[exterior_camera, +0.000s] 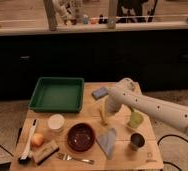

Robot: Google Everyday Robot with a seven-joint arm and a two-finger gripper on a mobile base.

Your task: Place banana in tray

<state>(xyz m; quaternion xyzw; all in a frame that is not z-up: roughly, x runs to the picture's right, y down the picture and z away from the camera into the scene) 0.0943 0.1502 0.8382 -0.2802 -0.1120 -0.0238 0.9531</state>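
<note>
The banana (pixel 103 117) is a small pale-yellow fruit on the wooden table, near its middle, between the dark-red bowl and a green cup. My gripper (pixel 107 107) is at the end of the white arm (pixel 152 110) that reaches in from the right, and it sits right over the banana's upper end. Whether it touches the banana does not show. The dark-green tray (pixel 41 95) stands at the table's back left, apart from the gripper, and nothing shows inside it.
A blue sponge (pixel 100 92) lies behind the gripper. A green cup (pixel 135 119) and a metal cup (pixel 136 141) stand to the right. A dark-red bowl (pixel 80 136), blue cloth (pixel 107 141), white cup (pixel 56 122), orange fruit (pixel 37 140), fork (pixel 77 159) and brush (pixel 27 146) fill the front.
</note>
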